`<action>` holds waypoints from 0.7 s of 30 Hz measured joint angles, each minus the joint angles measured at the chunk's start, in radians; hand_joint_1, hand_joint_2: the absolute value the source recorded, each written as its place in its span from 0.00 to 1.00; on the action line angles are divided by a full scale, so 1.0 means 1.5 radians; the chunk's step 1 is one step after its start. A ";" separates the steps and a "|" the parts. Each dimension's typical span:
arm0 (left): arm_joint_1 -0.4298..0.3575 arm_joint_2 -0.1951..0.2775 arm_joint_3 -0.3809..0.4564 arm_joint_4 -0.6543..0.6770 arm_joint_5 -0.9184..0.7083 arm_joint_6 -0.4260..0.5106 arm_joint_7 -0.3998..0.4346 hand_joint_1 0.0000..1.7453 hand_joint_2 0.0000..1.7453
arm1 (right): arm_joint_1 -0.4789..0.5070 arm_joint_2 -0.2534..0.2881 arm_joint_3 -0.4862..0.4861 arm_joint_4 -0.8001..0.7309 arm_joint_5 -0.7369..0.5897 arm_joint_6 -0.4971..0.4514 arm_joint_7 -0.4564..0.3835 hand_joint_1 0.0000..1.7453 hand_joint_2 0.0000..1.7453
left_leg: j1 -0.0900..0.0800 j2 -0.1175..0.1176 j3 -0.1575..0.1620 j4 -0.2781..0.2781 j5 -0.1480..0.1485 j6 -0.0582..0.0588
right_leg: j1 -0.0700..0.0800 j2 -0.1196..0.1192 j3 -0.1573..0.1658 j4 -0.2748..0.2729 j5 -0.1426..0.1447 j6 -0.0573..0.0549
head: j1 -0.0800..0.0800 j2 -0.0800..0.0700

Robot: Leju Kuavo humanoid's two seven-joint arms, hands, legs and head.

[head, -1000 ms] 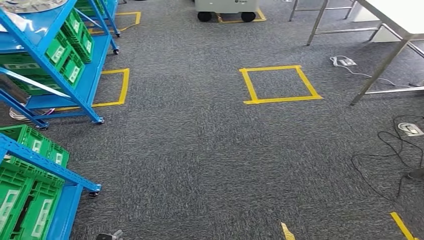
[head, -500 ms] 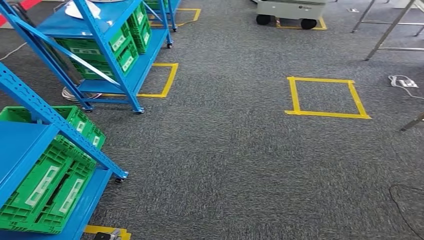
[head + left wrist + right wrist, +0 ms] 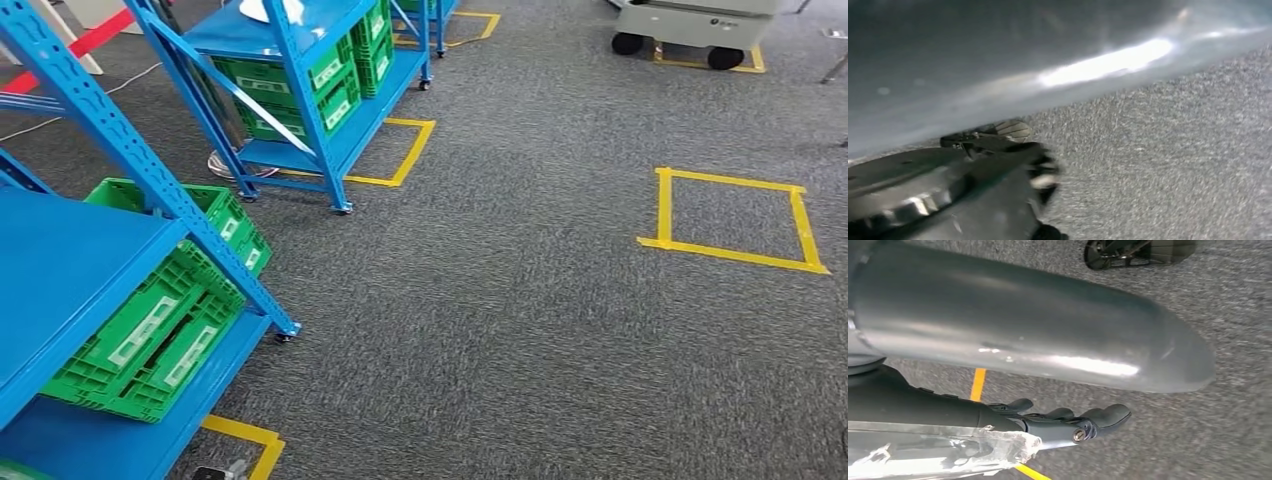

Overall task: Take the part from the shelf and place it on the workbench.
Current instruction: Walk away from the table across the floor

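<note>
Blue steel of the near shelf (image 3: 60, 270), stacked with green crates (image 3: 150, 330), stood to my left, so I judged the fetch not yet begun. Both arms hung low over the carpet (image 3: 520, 300) for walking. The right hand (image 3: 1063, 422) had its fingers loosely apart and empty, while the left hand (image 3: 1013, 150) was too blurred to tell. A pale thing (image 3: 272, 10) atop the far shelf (image 3: 300, 90) could be the part; I could not read its long axis or heading

Painted blue metal shelf (image 3: 300, 90), green plastic crates (image 3: 160, 330), rough carpet (image 3: 520, 320).
</note>
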 joint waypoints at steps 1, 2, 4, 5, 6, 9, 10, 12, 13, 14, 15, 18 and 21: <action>-0.001 0.000 0.000 0.000 0.000 0.000 0.000 0.00 0.00 | 0.000 0.000 -0.001 0.000 0.001 0.000 0.000 0.00 0.00 | -0.003 0.009 0.010 -0.020 0.002 0.003 | 0.002 -0.007 0.001 0.001 -0.003 0.004 | 0.001 0.000; -0.002 0.000 0.000 0.000 0.000 0.000 0.000 0.00 0.00 | -0.001 0.000 -0.001 0.000 0.002 0.000 0.000 0.00 0.00 | -0.005 0.010 0.011 -0.025 -0.002 0.006 | 0.003 -0.014 0.002 0.001 -0.006 0.007 | 0.001 0.000; 0.000 0.000 0.000 -0.001 0.000 0.000 0.000 0.00 0.00 | -0.003 0.000 -0.002 0.000 0.005 0.000 0.000 0.00 0.00 | -0.005 -0.004 0.012 -0.029 -0.002 0.013 | 0.001 -0.022 0.008 0.001 -0.011 0.014 | 0.002 0.000; 0.001 0.001 0.000 -0.001 0.000 0.000 0.000 0.00 0.00 | -0.004 0.000 -0.002 0.000 0.007 0.000 0.000 0.00 0.00 | -0.004 -0.011 0.013 -0.031 -0.001 0.018 | 0.000 -0.012 0.007 0.010 -0.019 0.017 | 0.003 0.000; 0.001 0.001 0.000 -0.001 0.000 0.000 0.000 0.00 0.00 | -0.004 0.000 -0.002 0.000 0.008 0.000 0.000 0.00 0.00 | -0.002 -0.019 0.014 -0.033 0.001 0.022 | -0.001 0.004 -0.001 0.032 -0.034 0.019 | 0.005 0.000; -0.001 -0.001 0.001 -0.001 0.000 0.000 0.000 0.00 0.00 | -0.001 0.000 -0.003 0.000 0.010 0.000 0.000 0.00 0.00 | -0.001 -0.043 0.014 -0.034 0.002 0.028 | -0.003 0.052 -0.069 0.163 -0.091 0.022 | 0.010 0.000; -0.001 -0.002 0.001 -0.001 0.000 0.000 0.000 0.00 0.00 | -0.001 0.000 -0.004 0.000 0.010 0.000 0.000 0.00 0.00 | -0.001 -0.052 0.015 -0.034 0.002 0.028 | -0.002 0.055 -0.088 0.193 -0.095 0.023 | 0.010 0.000; 0.000 -0.002 0.001 -0.001 0.000 0.000 0.000 0.00 0.00 | 0.000 0.000 -0.005 -0.001 0.011 0.000 0.000 0.00 0.00 | -0.001 -0.071 0.017 -0.033 0.001 0.028 | -0.003 0.058 -0.093 0.177 -0.062 0.022 | 0.011 0.000; 0.000 -0.002 0.001 -0.001 0.000 0.000 0.000 0.00 0.00 | 0.000 0.000 -0.006 -0.001 0.012 0.000 0.000 0.00 0.00 | 0.000 -0.081 0.019 -0.033 0.000 0.026 | -0.004 0.065 -0.078 0.133 -0.031 0.021 | 0.011 0.000; 0.000 -0.002 0.001 -0.001 0.000 0.000 0.000 0.00 0.00 | -0.001 0.000 -0.006 -0.001 0.013 0.000 0.000 0.00 0.00 | 0.000 -0.090 0.020 -0.033 -0.001 0.024 | -0.005 0.079 -0.059 0.087 -0.008 0.019 | 0.011 0.000; -0.001 -0.002 0.001 -0.001 0.000 0.000 0.000 0.00 0.00 | -0.001 0.000 -0.007 -0.001 0.014 -0.001 0.001 0.00 0.00 | -0.001 -0.099 0.020 -0.031 -0.002 0.021 | -0.006 0.092 -0.042 0.046 0.008 0.018 | 0.011 0.000; 0.000 -0.002 0.001 -0.001 0.000 0.001 0.000 0.00 0.00 | -0.002 0.000 -0.008 -0.001 0.016 -0.001 0.002 0.00 0.00 | 0.001 -0.120 0.013 -0.030 0.000 0.010 | -0.006 0.101 -0.023 0.011 0.012 0.011 | 0.011 0.000; 0.002 -0.001 0.001 -0.001 0.000 0.002 0.000 0.00 0.00 | -0.002 0.001 -0.009 -0.002 0.017 -0.001 0.002 0.00 0.00 | 0.002 -0.099 0.000 -0.007 -0.016 0.000 | -0.007 0.079 -0.020 0.006 0.016 0.000 | 0.008 0.000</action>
